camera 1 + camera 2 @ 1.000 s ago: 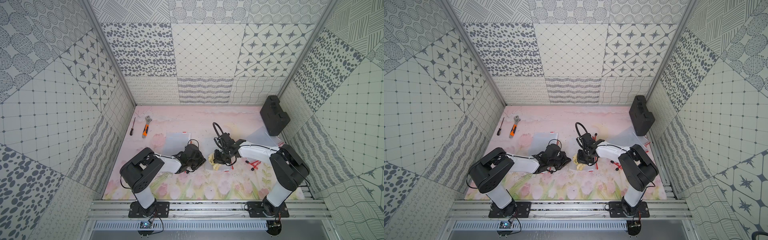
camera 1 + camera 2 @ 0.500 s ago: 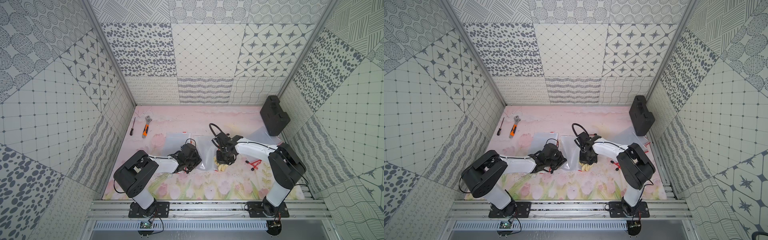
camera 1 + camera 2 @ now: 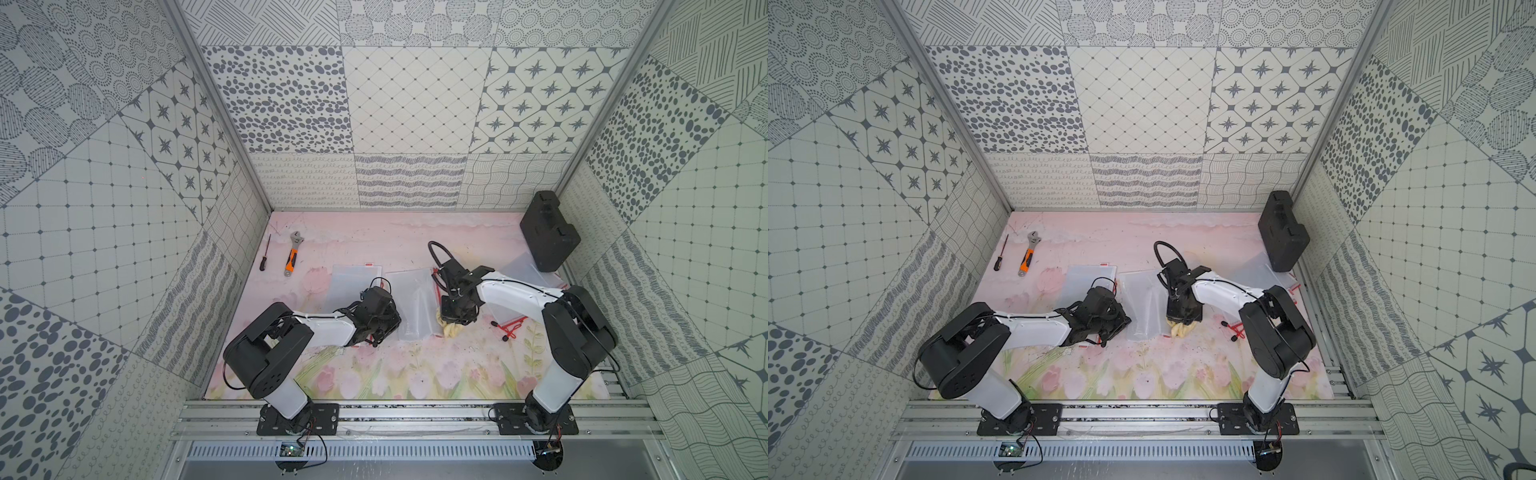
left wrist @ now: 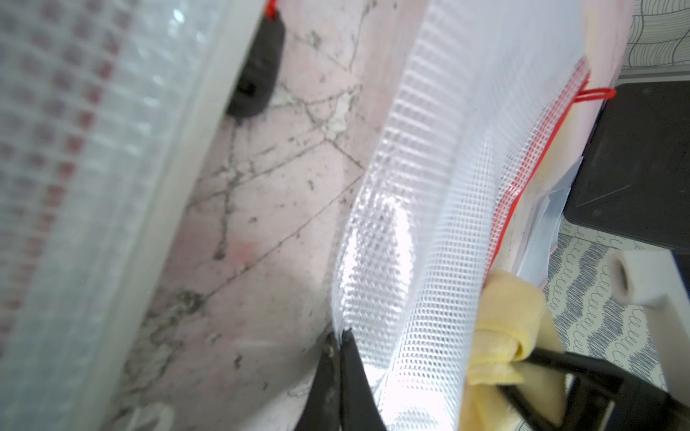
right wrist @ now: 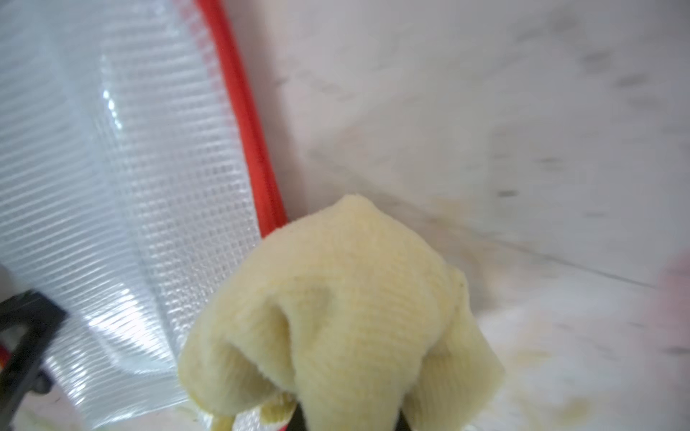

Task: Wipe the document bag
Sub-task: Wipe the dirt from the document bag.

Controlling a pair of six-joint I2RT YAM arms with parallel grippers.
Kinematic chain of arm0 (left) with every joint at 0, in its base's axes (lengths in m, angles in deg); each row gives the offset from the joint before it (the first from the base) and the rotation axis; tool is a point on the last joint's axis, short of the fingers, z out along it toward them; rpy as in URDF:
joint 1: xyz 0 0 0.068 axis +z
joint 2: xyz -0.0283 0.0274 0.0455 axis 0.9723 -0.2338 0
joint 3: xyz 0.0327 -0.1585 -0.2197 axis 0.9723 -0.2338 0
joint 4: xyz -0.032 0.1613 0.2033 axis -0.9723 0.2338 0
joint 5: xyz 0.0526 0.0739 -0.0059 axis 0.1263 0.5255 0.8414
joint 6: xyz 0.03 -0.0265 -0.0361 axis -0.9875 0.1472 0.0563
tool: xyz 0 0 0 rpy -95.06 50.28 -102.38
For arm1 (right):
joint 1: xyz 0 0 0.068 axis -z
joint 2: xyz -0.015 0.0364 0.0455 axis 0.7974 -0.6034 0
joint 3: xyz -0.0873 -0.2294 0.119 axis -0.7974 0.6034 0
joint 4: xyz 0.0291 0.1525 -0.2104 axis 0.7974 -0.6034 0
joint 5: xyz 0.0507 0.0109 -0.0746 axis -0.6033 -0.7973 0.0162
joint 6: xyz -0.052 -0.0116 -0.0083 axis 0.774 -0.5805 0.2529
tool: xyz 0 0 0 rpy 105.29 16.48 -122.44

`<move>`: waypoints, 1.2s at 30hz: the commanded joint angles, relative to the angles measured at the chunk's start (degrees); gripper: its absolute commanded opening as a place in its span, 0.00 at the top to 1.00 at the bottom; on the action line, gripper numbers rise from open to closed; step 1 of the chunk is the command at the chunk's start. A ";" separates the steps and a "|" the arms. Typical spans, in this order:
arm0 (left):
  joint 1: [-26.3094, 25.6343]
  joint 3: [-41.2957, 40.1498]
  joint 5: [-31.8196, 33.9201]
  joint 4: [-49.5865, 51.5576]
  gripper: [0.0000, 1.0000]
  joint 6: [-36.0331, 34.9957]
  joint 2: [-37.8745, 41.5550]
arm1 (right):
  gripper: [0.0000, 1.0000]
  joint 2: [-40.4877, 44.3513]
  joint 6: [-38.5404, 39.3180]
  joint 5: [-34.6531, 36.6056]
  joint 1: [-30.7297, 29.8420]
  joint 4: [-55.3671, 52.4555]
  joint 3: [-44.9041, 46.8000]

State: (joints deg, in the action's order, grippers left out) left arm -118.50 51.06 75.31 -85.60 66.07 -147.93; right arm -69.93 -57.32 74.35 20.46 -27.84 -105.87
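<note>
Right gripper (image 3: pixel 454 324) has dragged cloth (image 5: pixel 336 298) to near corner of bag (image 3: pixel 411 299), jaws clamped on it. Left gripper (image 4: pixel 339 337) pinches bag's other edge; bag lies between arms. Keep your pinch taut, press cloth flat, sweep back across bag.

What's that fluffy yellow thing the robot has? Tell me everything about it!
It is a pale yellow cloth, soft and fuzzy-looking, bunched into a crumpled wad with folds. The right gripper is shut on it and holds it low over the table, at the near corner of the clear mesh document bag, right beside its red zip edge.
</note>
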 commanded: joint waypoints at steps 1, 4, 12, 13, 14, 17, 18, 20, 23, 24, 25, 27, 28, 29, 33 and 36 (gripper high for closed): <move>0.18 -1.13 1.86 7.04 1.00 -0.65 0.30 | 1.00 4.52 3.05 5.33 -1.05 -4.93 -2.96; 0.18 -1.21 1.72 5.56 1.00 0.50 -0.56 | 1.00 2.93 1.48 2.84 -5.55 -3.04 -6.20; 0.18 0.44 1.93 5.90 1.00 0.85 -2.17 | 1.00 -9.75 -5.53 -7.92 -18.04 5.69 -12.17; 0.18 0.50 1.95 6.07 1.00 0.80 -2.14 | 1.00 -10.03 -6.45 -8.72 -18.45 7.06 -11.77; 0.18 0.48 2.02 6.09 1.00 0.74 -2.10 | 1.00 -10.23 -7.26 -9.97 -18.64 8.38 -11.17; 0.27 0.52 2.16 6.35 1.00 0.57 -2.18 | 1.00 -11.14 -8.19 -12.71 -18.66 10.81 -9.24; 0.35 0.40 2.14 6.36 1.00 0.51 -2.28 | 1.00 -11.44 -8.20 -12.73 -18.65 10.56 -8.60; 0.53 0.15 2.07 6.35 1.00 0.55 -2.08 | 1.00 -11.24 -8.13 -12.80 -18.19 10.44 -6.15; 1.05 -0.63 2.15 6.51 1.00 0.39 -1.35 | 1.00 -8.40 -8.59 -14.43 -14.83 12.27 1.49; 1.35 -0.89 2.24 6.74 1.00 0.25 -1.03 | 1.00 -6.63 -8.51 -14.50 -12.91 12.86 4.85; 1.58 -1.16 2.23 7.05 1.00 0.04 -0.56 | 1.00 -4.70 -7.97 -14.41 -10.52 12.65 7.85; 2.36 -1.53 2.13 7.88 1.00 -0.61 0.12 | 1.00 -0.76 -5.77 -12.50 -5.62 10.24 12.36; 2.59 -1.83 2.25 8.24 1.00 -0.85 0.59 | 1.00 1.64 -4.16 -10.99 -2.75 8.23 14.01; 2.88 -2.13 2.29 8.44 1.00 -1.12 0.93 | 1.00 3.54 -2.83 -9.54 -0.42 6.50 15.19; 3.83 -2.80 2.38 9.16 1.00 -1.97 1.83 | 1.00 9.84 2.79 -5.28 6.53 0.04 15.17; 3.85 -2.82 1.91 8.69 1.00 -1.98 1.36 | 1.00 10.15 2.40 -8.29 3.87 -0.17 10.31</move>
State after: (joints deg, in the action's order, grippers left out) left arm -115.42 49.13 73.32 -85.82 66.20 -146.44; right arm -60.20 -57.59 64.56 26.95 -23.27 -92.60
